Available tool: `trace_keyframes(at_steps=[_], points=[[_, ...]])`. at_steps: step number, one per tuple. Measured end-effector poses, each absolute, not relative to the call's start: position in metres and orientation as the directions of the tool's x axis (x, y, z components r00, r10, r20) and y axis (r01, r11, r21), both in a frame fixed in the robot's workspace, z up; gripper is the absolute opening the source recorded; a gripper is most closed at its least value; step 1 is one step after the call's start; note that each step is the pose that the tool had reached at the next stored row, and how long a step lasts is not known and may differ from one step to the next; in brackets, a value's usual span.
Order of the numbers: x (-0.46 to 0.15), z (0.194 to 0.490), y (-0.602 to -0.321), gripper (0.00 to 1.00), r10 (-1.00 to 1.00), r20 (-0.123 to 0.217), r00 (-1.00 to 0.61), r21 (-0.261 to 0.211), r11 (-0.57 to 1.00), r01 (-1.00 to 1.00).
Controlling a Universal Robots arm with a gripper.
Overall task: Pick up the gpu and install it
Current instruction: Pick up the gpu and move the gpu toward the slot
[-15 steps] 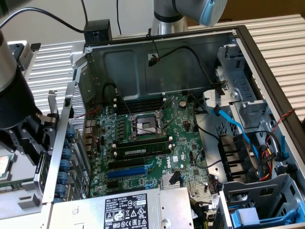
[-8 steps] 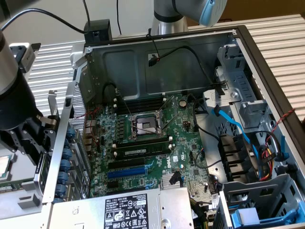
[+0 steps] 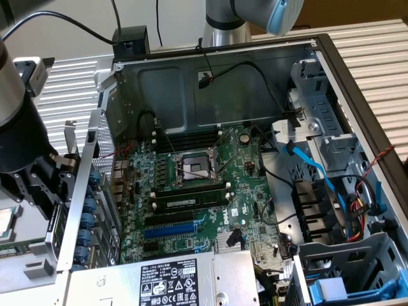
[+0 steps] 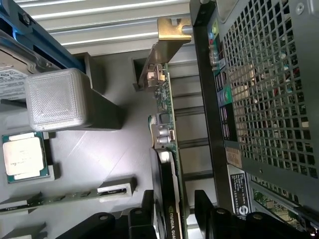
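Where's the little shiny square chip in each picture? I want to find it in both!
Exterior view: the square silver processor chip with a green rim sits at the exterior view's far left edge, partly cut off, outside the silver metal computer case.
Wrist view: the chip lies flat on the grey surface, the upright green graphics card standing between it and the case.
Shared landmark: that case's wall.

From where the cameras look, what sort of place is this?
Probably a workbench for assembling or repairing computers: an open desktop case shows its green motherboard, and a loose processor chip and the gpu sit outside the case on a gray surface.
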State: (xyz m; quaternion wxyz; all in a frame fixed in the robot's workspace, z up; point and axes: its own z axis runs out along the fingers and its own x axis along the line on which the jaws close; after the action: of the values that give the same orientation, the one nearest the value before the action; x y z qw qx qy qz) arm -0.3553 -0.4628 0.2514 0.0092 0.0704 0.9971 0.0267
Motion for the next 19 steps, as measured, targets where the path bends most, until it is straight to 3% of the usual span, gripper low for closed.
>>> trace_keyframes(at_steps=[19], points=[[-0.3583, 0.2447, -0.4549, 0.45, 0.141, -0.014, -0.990, 0.054, 0.989, 0.140]])
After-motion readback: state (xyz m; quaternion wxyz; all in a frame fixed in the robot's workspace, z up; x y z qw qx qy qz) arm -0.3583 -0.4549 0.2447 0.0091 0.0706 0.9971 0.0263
